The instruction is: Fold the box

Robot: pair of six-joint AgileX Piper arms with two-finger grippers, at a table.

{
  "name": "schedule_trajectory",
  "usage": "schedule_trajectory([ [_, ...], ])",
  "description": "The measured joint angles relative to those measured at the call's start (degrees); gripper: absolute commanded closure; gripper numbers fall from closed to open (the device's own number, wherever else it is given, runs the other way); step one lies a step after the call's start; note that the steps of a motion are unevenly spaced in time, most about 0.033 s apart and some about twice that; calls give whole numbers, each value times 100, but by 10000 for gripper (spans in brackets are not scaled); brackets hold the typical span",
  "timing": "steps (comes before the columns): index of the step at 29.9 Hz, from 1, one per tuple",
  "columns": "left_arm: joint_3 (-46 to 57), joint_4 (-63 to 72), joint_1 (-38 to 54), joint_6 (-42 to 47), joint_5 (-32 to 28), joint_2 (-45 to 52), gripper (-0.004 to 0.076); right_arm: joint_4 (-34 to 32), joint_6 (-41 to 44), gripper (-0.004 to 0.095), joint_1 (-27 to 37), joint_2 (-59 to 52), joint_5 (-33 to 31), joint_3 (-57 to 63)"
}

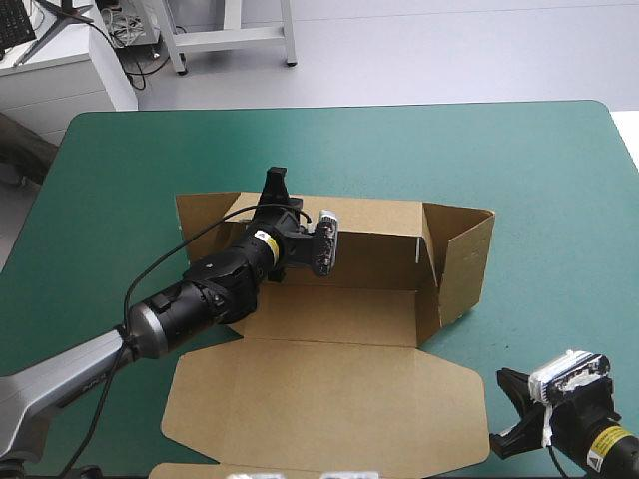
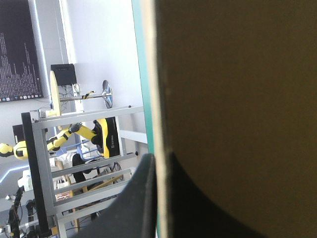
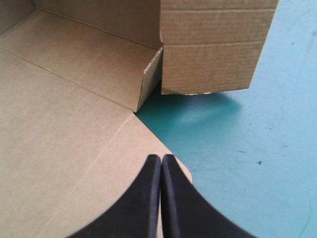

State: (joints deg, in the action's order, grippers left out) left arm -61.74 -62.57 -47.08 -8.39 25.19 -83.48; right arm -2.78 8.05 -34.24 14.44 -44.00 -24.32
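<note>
Left gripper (image 1: 276,182) pinching the box (image 1: 329,389) by its back wall (image 1: 374,215) — looks stiff, light board; right gripper (image 3: 161,158) clenched empty — take wall edges.

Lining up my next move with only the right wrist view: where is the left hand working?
Observer: The left hand is at the box's far wall, toward that wall's left end.
Operator: Is it gripping the wall or just touching it?
Observer: Gripping. Its own wrist view shows the wall pinched between its all but shut fingers.
</note>
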Motion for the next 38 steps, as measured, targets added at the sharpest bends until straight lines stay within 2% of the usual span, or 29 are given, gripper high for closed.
schedule_trajectory([
  [10, -7, -259, 0, 256, 80, -234, 734, 0, 0, 928, 0, 0, 0, 0],
  [13, -14, -272, 0, 273, 119, -240, 734, 0, 0, 890, 0, 0, 0, 0],
  [15, -14, -272, 0, 287, 118, -235, 734, 0, 0, 825, 0, 0, 0, 0],
  [20, -14, -247, 0, 287, 174, -170, 734, 5, 5, 503, 0, 0, 0, 0],
  [22, -14, -222, 0, 287, 212, -127, 734, 0, 5, 427, 0, 0, 0, -25],
  [26, 3, -313, 0, 287, 288, -106, 734, -174, 176, 417, 0, 0, 0, -134],
  [33, 15, -368, 0, 287, 295, -106, 734, -889, 1427, 418, 0, 62, -94, -442],
  [38, 38, -391, 0, 287, 285, -67, 734, -1159, 1743, 418, 0, 460, -352, -937],
])
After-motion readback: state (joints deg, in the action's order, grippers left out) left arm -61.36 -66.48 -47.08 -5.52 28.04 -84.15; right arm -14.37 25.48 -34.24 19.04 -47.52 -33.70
